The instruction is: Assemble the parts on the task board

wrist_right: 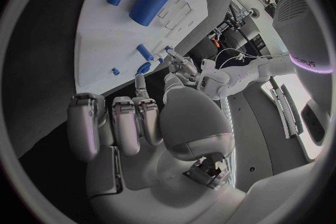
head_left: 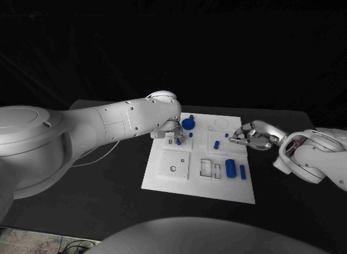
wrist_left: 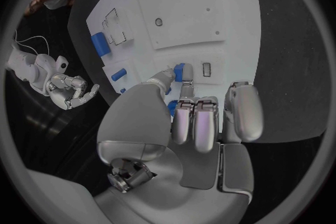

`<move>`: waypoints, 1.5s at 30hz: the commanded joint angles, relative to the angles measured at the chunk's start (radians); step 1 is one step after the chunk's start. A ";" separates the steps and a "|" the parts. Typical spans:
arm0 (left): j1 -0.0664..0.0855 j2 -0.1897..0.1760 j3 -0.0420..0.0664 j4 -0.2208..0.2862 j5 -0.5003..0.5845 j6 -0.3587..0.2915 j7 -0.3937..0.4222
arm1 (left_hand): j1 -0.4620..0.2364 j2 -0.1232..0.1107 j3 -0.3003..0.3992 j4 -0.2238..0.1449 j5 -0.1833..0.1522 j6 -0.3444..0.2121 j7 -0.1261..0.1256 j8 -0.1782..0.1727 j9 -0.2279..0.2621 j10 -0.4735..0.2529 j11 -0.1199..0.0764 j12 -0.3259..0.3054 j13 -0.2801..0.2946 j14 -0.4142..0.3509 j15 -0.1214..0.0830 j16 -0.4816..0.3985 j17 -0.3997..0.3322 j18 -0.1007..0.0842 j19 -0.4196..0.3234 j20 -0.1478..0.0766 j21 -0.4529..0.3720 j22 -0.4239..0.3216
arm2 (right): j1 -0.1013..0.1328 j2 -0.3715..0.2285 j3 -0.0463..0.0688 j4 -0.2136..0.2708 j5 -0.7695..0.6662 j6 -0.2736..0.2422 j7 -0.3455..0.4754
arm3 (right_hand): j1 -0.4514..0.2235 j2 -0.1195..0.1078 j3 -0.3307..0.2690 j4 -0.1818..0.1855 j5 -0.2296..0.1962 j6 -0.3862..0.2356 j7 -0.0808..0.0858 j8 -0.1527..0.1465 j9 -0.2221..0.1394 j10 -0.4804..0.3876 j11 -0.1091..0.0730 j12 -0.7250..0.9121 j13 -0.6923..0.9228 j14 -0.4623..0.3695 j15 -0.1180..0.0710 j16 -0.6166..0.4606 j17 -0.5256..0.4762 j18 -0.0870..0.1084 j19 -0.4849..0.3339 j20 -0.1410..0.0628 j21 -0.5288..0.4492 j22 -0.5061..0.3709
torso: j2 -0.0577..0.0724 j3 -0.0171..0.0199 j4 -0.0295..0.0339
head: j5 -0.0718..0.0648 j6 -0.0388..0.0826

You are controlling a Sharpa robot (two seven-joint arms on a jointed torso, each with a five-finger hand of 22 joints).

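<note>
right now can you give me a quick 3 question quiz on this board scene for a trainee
1. True or false: the left robot hand pinches a small blue part over the task board.
2. Multiple choice: the right robot hand is
A. holding the large blue cylinder
B. at the board's right edge, holding nothing
C. pressing the round blue knob
3. Fill in: the large blue cylinder and the slim blue pin lie side by side on the board's ____ side in the head view.

Key: 1 true; 2 B; 3 right

No text reads clearly, perhaps for blur.
</note>
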 commanded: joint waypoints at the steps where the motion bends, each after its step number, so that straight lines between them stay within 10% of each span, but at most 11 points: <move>1: -0.004 0.001 -0.001 0.001 -0.027 0.001 -0.146 | 0.002 0.009 0.074 -0.068 0.003 -0.002 -0.005 0.006 0.000 0.087 -0.006 -0.004 0.233 0.103 -0.009 -0.005 0.257 0.007 0.011 -0.006 -0.005 0.189 | -0.001 0.000 0.000 0.001 -0.004 0.002 0.009 | 0.012 -0.001 0.000 -0.005 -0.003 0.003 0.002 0.004 0.001 0.104 0.010 0.003 0.263 0.106 0.007 0.003 0.263 0.009 0.000 0.008 -0.003 0.212 | 0.001 0.0005 -0.0001 | 0.000 0.000; 45: -0.006 -0.042 0.003 0.079 -0.076 -0.061 -0.130 | 0.003 0.002 0.085 -0.073 0.008 0.002 -0.005 0.009 0.008 0.087 -0.006 -0.005 0.232 0.101 -0.010 -0.011 0.252 0.007 0.011 -0.006 -0.008 0.189 | -0.009 -0.006 0.000 -0.005 -0.003 0.001 0.011 | 0.014 -0.001 -0.001 -0.005 -0.003 0.003 0.002 0.005 0.002 0.104 0.010 0.003 0.263 0.106 0.007 0.003 0.263 0.009 -0.001 0.008 -0.004 0.212 | 0.000 0.0014 -0.0009 | -0.001 0.000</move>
